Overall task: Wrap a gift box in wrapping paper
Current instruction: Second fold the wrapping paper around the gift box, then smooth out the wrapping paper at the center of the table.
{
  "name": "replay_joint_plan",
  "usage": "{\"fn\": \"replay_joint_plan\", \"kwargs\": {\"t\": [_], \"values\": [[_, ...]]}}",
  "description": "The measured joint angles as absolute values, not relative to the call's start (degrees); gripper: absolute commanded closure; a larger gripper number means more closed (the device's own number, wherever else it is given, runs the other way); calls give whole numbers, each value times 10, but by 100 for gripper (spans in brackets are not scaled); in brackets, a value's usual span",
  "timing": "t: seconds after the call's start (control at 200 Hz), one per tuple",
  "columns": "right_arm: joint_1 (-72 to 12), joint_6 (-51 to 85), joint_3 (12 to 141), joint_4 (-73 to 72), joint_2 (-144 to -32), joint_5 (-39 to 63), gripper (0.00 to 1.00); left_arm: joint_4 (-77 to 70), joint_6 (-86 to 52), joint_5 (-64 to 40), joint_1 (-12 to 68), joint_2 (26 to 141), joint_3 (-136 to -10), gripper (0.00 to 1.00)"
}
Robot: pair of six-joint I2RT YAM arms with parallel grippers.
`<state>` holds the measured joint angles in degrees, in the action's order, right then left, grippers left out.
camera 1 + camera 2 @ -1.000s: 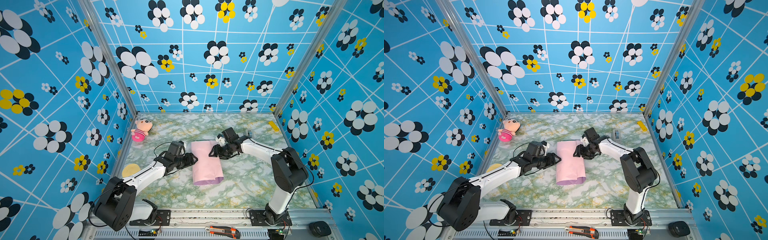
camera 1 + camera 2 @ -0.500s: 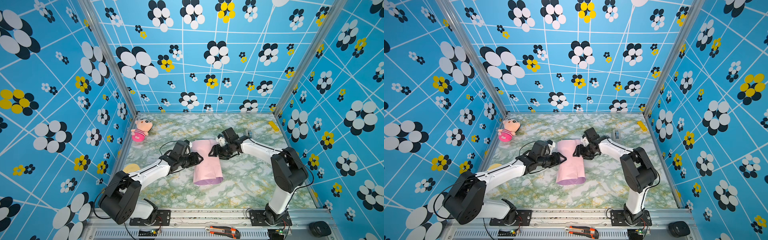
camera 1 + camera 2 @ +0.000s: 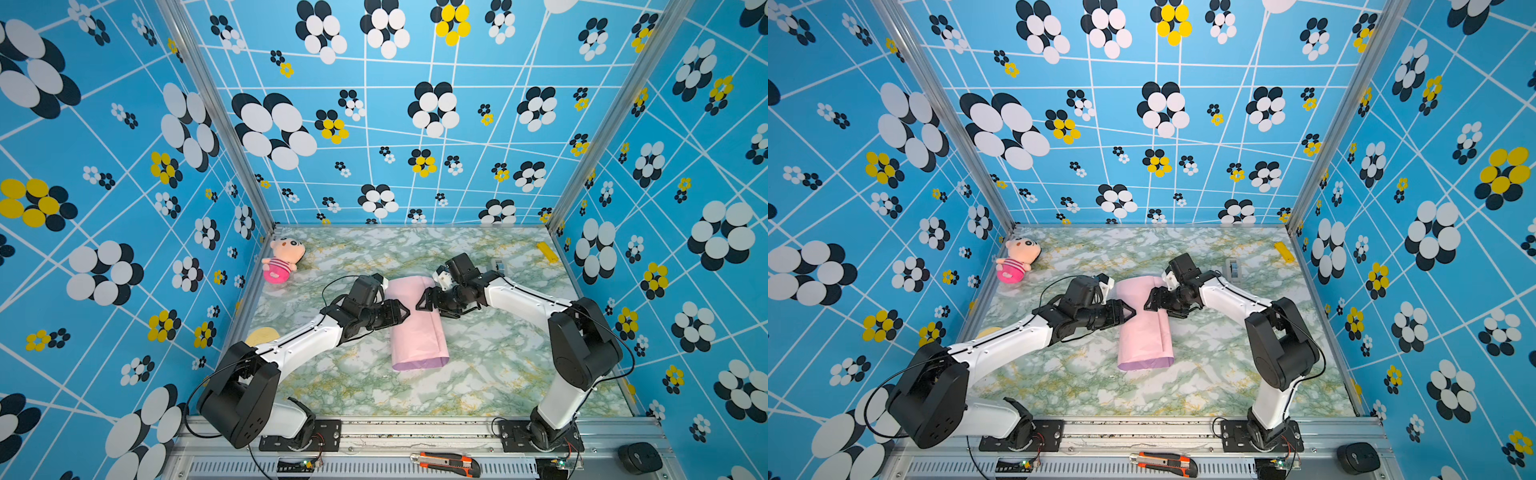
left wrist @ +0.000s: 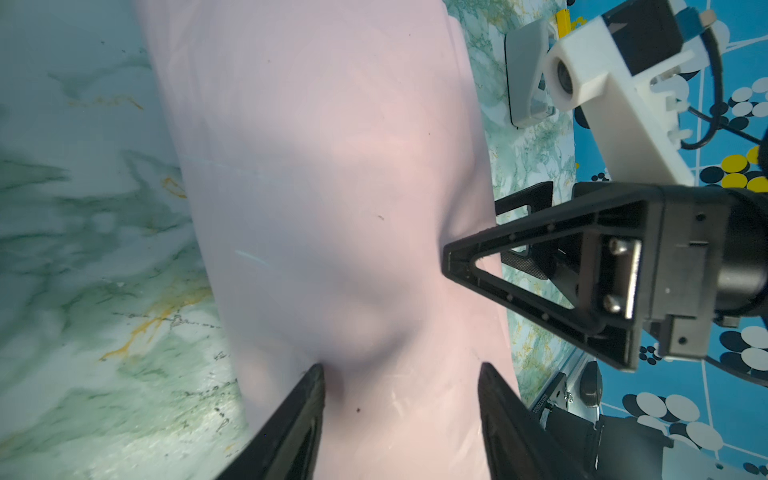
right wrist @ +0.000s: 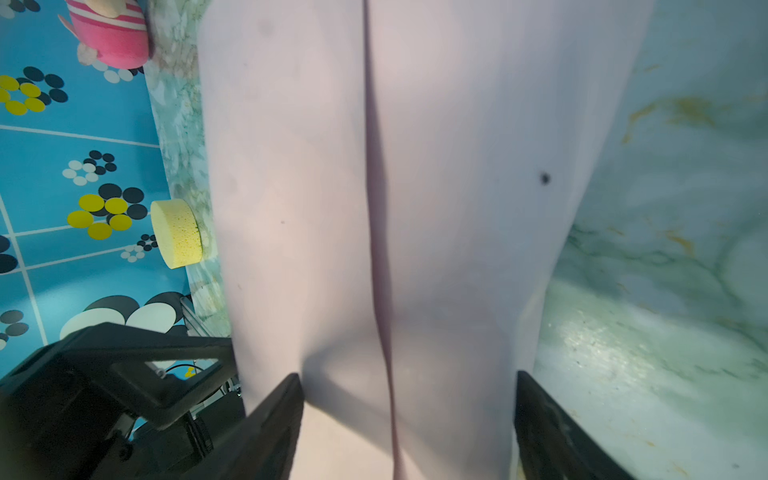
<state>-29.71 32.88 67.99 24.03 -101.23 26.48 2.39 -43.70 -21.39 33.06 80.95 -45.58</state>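
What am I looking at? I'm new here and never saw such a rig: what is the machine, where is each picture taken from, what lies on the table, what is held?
A robot with two arms, left arm and right arm, fixed at the front edge of the table; each ends in a two-fingered claw. The two wide pictures come from one camera head above, the two close ones from a camera on each wrist. On the table lie the wrapping paper, folded pink side out into a tube, a plush doll, a yellow sponge and a grey tape dispenser. The left claw and right claw meet the paper from opposite sides, jaws apart; neither visibly grips it. What the paper wraps is hidden.
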Motion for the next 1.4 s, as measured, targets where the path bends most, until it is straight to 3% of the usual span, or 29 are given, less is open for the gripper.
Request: {"fn": "replay_joint_plan", "kwargs": {"t": [0.115,0.35,0.48,0.815,1.399], "values": [[-297,335,681,248,-1012,262,26,23,-433,-212,335,820,-459,41],[-299,334,693,280,-1013,237,46,21,-428,-212,344,843,-474,40],[-299,333,693,288,-1013,225,51,29,-423,-209,345,845,-482,37],[-299,333,693,288,-1013,223,53,93,-430,-152,292,766,-459,35],[-304,340,693,286,-1013,223,52,77,-449,-182,337,860,-488,40]]}}
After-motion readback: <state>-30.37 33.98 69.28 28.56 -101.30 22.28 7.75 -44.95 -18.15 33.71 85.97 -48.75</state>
